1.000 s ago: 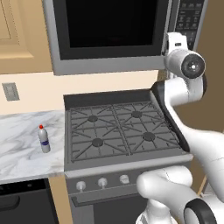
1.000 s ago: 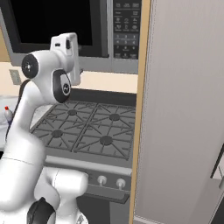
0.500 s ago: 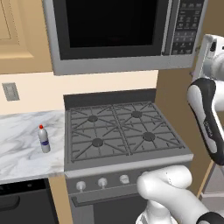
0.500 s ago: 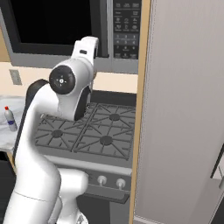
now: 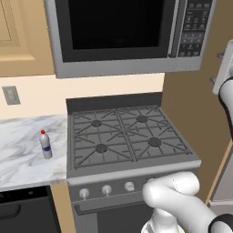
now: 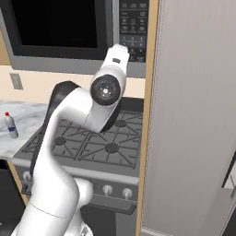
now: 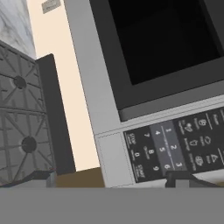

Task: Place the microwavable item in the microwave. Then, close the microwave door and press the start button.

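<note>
Keypad (image 7: 168, 148) on the microwave (image 7: 131, 78) is sitting right ahead of my wide-open, empty fingers (image 7: 109, 177) and I'm lining up on it.

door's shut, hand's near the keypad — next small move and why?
Probably ease the open gripper toward the keypad to reach the start button. The microwave door looks closed, the hand view already faces the keypad, and nothing sits between the fingertips.
</note>
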### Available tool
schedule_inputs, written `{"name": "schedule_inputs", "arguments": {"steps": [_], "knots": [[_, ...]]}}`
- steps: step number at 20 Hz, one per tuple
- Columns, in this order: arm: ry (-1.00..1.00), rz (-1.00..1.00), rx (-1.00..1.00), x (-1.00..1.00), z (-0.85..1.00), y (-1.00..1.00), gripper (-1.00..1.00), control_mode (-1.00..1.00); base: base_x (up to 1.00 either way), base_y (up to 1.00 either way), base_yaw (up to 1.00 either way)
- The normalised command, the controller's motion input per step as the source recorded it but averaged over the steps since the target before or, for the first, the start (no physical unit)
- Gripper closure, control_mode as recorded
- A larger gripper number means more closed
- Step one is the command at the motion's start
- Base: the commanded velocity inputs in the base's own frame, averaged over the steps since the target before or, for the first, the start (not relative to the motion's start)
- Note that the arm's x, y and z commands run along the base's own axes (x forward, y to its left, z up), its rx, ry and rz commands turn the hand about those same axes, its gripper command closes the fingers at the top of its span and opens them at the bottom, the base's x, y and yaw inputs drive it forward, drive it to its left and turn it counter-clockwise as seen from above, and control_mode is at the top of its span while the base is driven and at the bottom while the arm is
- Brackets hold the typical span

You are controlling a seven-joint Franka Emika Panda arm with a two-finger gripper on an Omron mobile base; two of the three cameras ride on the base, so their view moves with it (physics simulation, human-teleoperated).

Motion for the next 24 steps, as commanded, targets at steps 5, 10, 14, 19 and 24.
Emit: {"name": "schedule_inputs", "arguments": {"steps": [5, 10, 14, 19, 24], "knots": [[0.01, 0.04, 0.00, 0.37, -0.20, 0.00, -1.00, -1.00, 0.00, 0.00, 0.00], [0.00, 0.01, 0.00, 0.41, -0.11, 0.00, -1.00, -1.00, 0.00, 0.00, 0.00], [0.00, 0.00, 0.00, 0.43, -0.12, 0.00, -1.00, -1.00, 0.00, 0.00, 0.00], [0.05, 0.00, 0.00, 0.39, -0.04, -0.04, -1.00, -1.00, 0.00, 0.00, 0.00], [0.07, 0.00, 0.00, 0.37, -0.01, -0.02, -1.00, -1.00, 0.00, 0.00, 0.00]]}}
